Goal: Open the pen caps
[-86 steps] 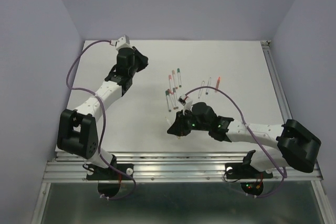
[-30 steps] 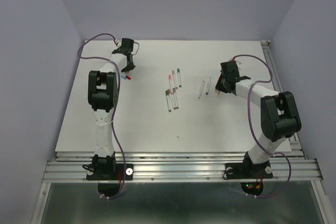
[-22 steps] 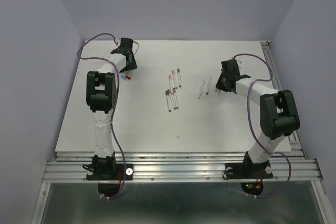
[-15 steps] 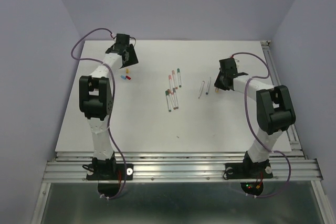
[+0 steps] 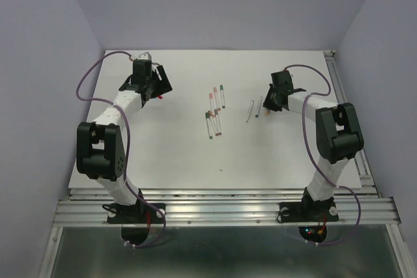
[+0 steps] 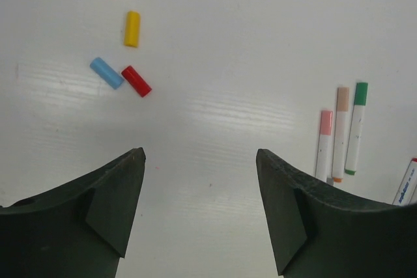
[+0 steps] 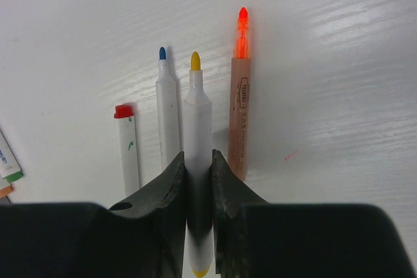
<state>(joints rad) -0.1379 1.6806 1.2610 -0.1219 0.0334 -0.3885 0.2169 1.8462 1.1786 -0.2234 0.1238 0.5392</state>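
Now the left gripper (image 6: 199,161) is hovering with its jaws wide apart and empty, and four loose pen caps (image 6: 132,28) are lying at eleven o'clock from it. The right gripper (image 7: 199,167) is clamping an uncapped yellow-tipped pen (image 7: 197,115), tip pointing to twelve o'clock.

The left gripper (image 6: 199,155) has gone from nearly closed to wide apart and shifted a little leftward by the loose caps (image 6: 135,81), its elbow swinging toward the near left. The right gripper (image 7: 198,161), earlier low over the table's (image 5: 163,154) near middle, has moved far right, gripping a yellow-tipped pen (image 7: 197,128)
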